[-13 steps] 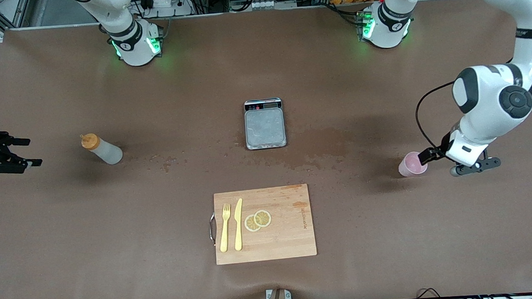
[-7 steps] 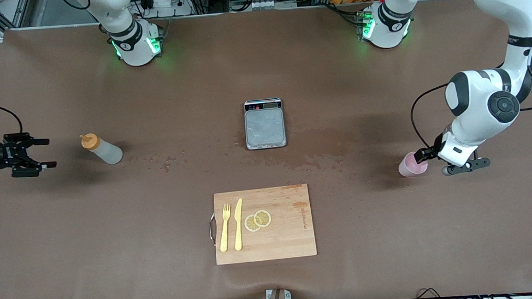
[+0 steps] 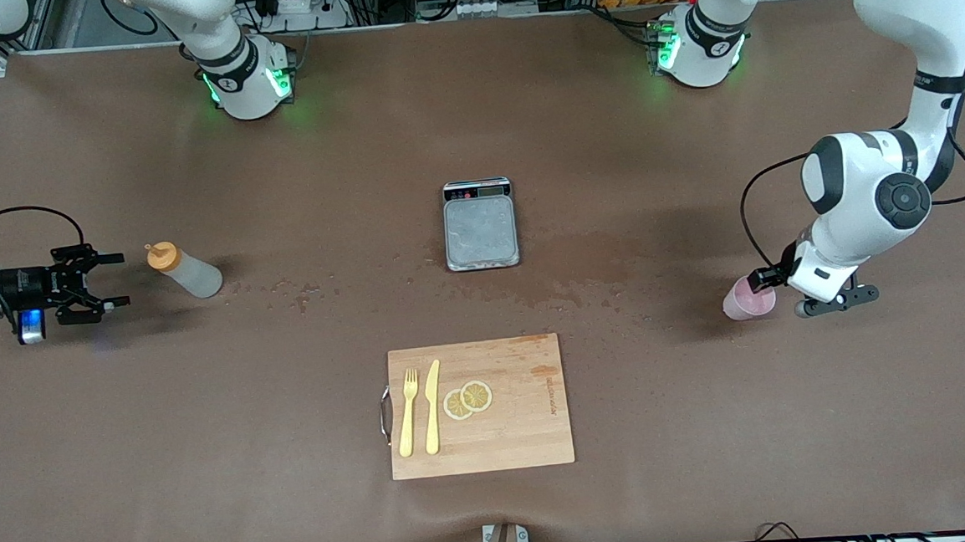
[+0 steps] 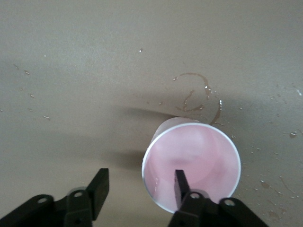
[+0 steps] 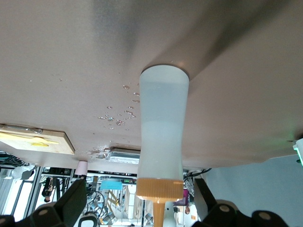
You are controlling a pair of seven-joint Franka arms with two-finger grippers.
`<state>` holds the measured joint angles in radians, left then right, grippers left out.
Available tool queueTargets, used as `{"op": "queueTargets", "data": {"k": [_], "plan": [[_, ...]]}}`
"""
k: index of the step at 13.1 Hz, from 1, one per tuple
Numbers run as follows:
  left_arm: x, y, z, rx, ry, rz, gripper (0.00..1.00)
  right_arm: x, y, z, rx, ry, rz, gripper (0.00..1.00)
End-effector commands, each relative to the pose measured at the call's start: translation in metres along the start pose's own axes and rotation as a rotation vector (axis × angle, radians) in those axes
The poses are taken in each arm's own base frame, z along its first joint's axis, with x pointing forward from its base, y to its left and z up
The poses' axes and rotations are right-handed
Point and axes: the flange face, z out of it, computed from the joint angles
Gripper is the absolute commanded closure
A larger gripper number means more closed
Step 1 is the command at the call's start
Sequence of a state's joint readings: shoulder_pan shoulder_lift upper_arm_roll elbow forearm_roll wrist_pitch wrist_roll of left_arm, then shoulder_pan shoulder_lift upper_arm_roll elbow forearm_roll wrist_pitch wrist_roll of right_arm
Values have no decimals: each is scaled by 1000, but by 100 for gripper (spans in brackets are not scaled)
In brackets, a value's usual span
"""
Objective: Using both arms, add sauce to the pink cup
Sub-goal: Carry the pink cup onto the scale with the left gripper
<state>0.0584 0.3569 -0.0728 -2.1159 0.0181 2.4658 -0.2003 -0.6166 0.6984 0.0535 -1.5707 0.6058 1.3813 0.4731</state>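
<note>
Right gripper (image 3: 113,280) has advanced toward the upright sauce (image 3: 186,271), jaws apart for a side grasp; left gripper (image 4: 139,187) straddles the pink cup (image 3: 747,300) rim, jaws narrowing, not yet clamped.

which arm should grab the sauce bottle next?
Right. Its claw is open, beside the sauce bottle at the right arm's end of the table, with the bottle lined up between its fingers in the right wrist view. The left claw is busy straddling the pink cup's rim.
</note>
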Motion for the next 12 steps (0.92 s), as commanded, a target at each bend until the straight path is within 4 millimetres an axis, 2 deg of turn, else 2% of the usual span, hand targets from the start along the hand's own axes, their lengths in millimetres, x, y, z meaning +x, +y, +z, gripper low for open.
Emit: {"op": "queueTargets", "data": {"k": [1,2,3,4,8,10,12], "plan": [[0,-1,5,3,5,-28,59,11,0,5,19,-47,26,0],[0,0,6,3,3,-40,72,18,2,10,17,-58,31,0],[0,1,6,3,3,-40,95,24,4,14,17,-69,35,0],[-1,2,8,3,0,-39,100,27,5,17,15,-75,36,0],[2,4,6,2,9,-14,100,44,10,31,10,-103,48,0],[4,5,-10,-1,34,-3,100,55,17,34,16,-116,65,0],[-1,30,-35,-18,56,25,100,71,28,40,31,-139,57,0]]}}
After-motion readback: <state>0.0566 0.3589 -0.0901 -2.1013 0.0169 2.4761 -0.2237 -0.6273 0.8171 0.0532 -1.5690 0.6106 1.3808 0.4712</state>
